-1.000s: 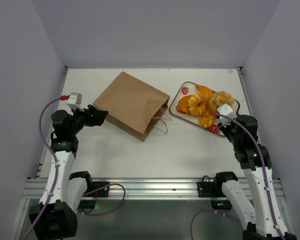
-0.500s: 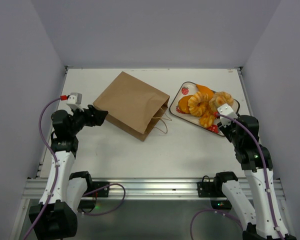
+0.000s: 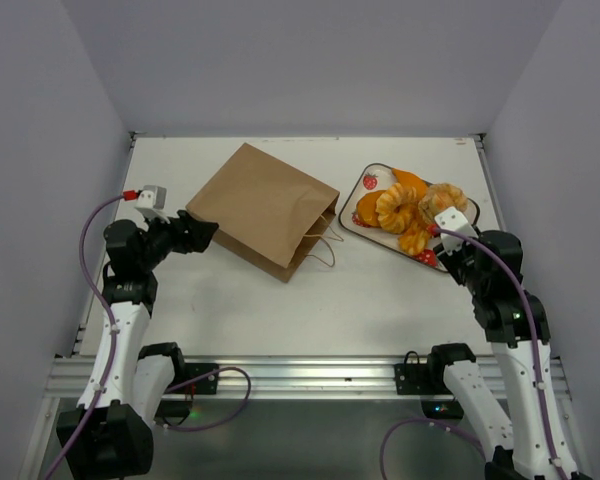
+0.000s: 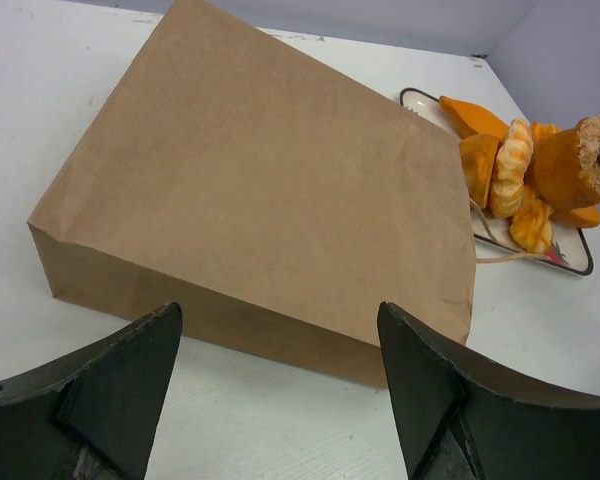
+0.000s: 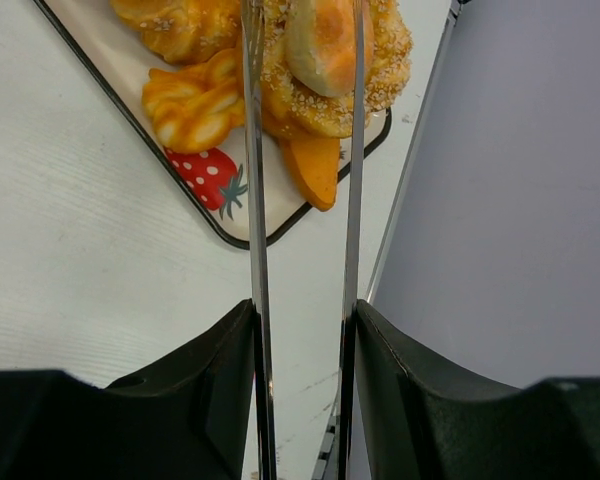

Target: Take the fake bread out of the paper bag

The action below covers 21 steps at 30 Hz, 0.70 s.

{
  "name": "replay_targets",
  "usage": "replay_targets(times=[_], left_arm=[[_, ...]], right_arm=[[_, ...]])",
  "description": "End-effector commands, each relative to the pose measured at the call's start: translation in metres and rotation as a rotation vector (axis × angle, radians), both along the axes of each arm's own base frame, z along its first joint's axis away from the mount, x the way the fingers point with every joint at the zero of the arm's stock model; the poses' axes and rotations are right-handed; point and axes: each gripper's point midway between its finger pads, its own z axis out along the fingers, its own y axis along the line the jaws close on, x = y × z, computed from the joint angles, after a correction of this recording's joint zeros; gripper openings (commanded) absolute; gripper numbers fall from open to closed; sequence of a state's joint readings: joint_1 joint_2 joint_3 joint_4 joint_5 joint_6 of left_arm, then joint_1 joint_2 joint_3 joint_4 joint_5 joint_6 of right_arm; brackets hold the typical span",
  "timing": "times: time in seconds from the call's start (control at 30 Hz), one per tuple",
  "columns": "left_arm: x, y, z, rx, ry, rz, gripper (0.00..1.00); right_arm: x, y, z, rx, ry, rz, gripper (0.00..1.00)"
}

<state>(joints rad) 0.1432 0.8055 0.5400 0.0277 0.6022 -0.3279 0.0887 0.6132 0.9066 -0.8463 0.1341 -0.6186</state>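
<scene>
The brown paper bag (image 3: 265,208) lies flat on its side on the white table, its mouth and handles (image 3: 325,245) facing right; it also fills the left wrist view (image 4: 270,190). Its inside is hidden. Several orange fake breads (image 3: 405,205) are piled on a strawberry-print tray (image 3: 354,224), also seen in the left wrist view (image 4: 525,170). My left gripper (image 3: 202,232) is open and empty at the bag's closed left end (image 4: 280,310), not touching it. My right gripper (image 3: 443,220) sits at the tray's near right edge, jaws holding metal tongs whose arms frame a seeded bun (image 5: 325,50) on the pile.
The tray's black rim (image 5: 220,235) is well below my right fingers. The table's right edge rail (image 5: 410,170) and the grey side wall are just right of the right arm. The left wall stands close beside the left arm.
My right arm has barely moved; the bun has stayed on the pile. The left arm and the bag have not moved.
</scene>
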Motion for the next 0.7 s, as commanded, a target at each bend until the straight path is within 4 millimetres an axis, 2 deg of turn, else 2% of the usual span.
replay_targets(times=[0.0,0.17,0.37,0.43,0.47,0.57,0.63,0.67], left_arm=[[-0.001,-0.006,0.009,0.024,-0.049,-0.041,0.83],[-0.004,-0.013,0.015,0.03,-0.075,-0.072,0.82],[-0.017,-0.041,0.029,0.068,-0.151,-0.177,0.82],[-0.02,-0.041,0.032,0.077,-0.171,-0.181,0.82],[-0.025,-0.052,0.034,0.077,-0.179,-0.218,0.82],[-0.03,-0.065,0.039,0.071,-0.186,-0.259,0.82],[-0.029,-0.073,0.047,0.076,-0.187,-0.277,0.82],[-0.03,-0.084,0.049,0.084,-0.187,-0.295,0.82]], right_arm=[[0.003,0.006,0.02,0.043,-0.055,0.011,0.45],[0.001,0.016,0.019,0.08,-0.04,0.052,0.45],[0.001,0.053,0.014,0.225,0.004,0.197,0.43],[0.0,0.069,0.011,0.28,0.03,0.263,0.43],[0.002,0.075,0.004,0.309,0.059,0.28,0.42],[0.004,0.095,-0.004,0.39,0.108,0.352,0.42],[0.007,0.1,-0.008,0.409,0.134,0.37,0.42],[0.01,0.102,-0.007,0.41,0.141,0.38,0.42]])
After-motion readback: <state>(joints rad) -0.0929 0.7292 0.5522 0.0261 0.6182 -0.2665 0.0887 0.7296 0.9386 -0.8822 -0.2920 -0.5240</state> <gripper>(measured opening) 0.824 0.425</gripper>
